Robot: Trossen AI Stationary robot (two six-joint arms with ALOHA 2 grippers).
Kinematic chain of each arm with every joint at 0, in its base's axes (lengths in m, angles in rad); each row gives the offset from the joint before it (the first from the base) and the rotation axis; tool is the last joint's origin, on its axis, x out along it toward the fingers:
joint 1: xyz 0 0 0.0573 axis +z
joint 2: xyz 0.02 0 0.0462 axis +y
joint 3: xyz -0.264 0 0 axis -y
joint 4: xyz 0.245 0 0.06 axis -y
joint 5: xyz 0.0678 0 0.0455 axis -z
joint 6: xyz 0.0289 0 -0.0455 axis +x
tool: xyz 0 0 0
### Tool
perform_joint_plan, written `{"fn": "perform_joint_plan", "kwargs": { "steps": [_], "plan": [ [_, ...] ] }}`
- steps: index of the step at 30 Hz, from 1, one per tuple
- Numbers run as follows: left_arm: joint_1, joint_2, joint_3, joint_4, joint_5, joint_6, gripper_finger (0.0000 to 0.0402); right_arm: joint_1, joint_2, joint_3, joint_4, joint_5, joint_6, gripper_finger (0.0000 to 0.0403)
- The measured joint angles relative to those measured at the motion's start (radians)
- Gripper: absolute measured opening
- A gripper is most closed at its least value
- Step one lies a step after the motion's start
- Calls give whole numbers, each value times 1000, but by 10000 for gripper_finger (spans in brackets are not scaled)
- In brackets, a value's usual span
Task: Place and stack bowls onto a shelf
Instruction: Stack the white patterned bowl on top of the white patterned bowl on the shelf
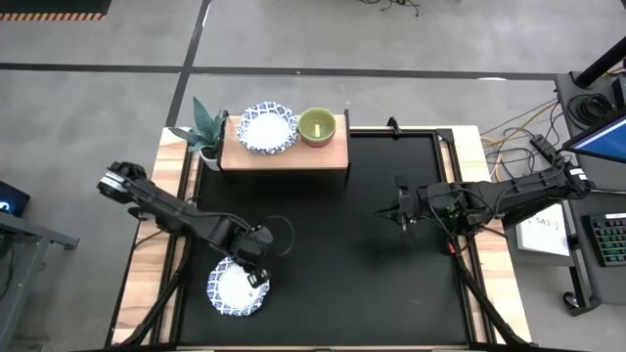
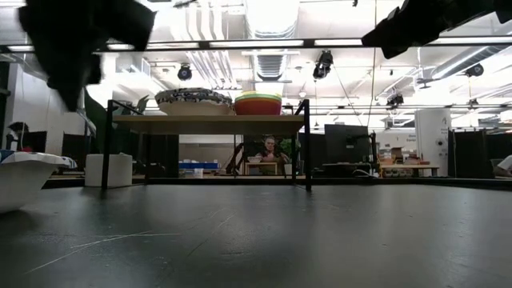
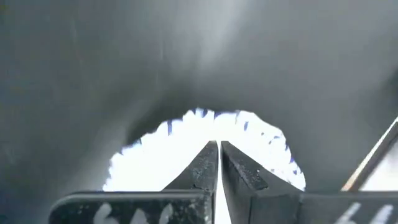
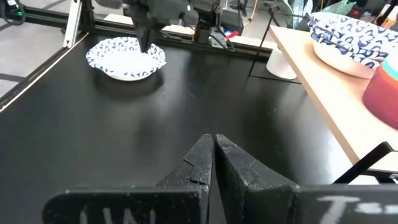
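Observation:
A white bowl with a blue patterned rim [image 1: 235, 288] rests on its base on the black mat [image 1: 333, 254], near the left front; it also shows in the low view [image 2: 20, 176] and the left wrist view [image 3: 174, 149]. My left gripper [image 1: 256, 277] hangs shut just above it [image 3: 218, 144], clear of it in the low view. On the wooden shelf [image 1: 284, 154] stand a stack of white-and-blue bowls [image 1: 268, 128] and a stack of coloured bowls [image 1: 317, 126] with the yellow-green one on top. My right gripper [image 1: 399, 215] is shut and empty above the mat's right middle [image 4: 213, 138].
A small plant in a white pot [image 1: 207, 132] stands at the shelf's left end. The shelf's right edge [image 1: 337, 154] is bare wood. Cables and a keyboard [image 1: 606, 240] lie beyond the table's right edge. A person [image 2: 268, 152] sits far behind the shelf.

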Motion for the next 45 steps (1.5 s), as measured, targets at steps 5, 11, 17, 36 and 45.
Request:
{"fn": "perform_joint_plan", "kwargs": {
  "steps": [5,11,17,36,45],
  "plan": [
    [-26,6,-17,35,155,-191,0,0,0,0,0,0,-11,9],
    [-89,8,16,117,157,-334,8,0,0,0,5,1,-50,9],
    [-153,8,25,152,85,-510,56,0,0,0,37,1,-78,9],
    [-200,184,91,142,-29,-626,143,0,0,0,52,2,-113,9],
    [-202,293,192,69,-31,-589,137,0,0,0,52,2,-113,9]
  ]
}}
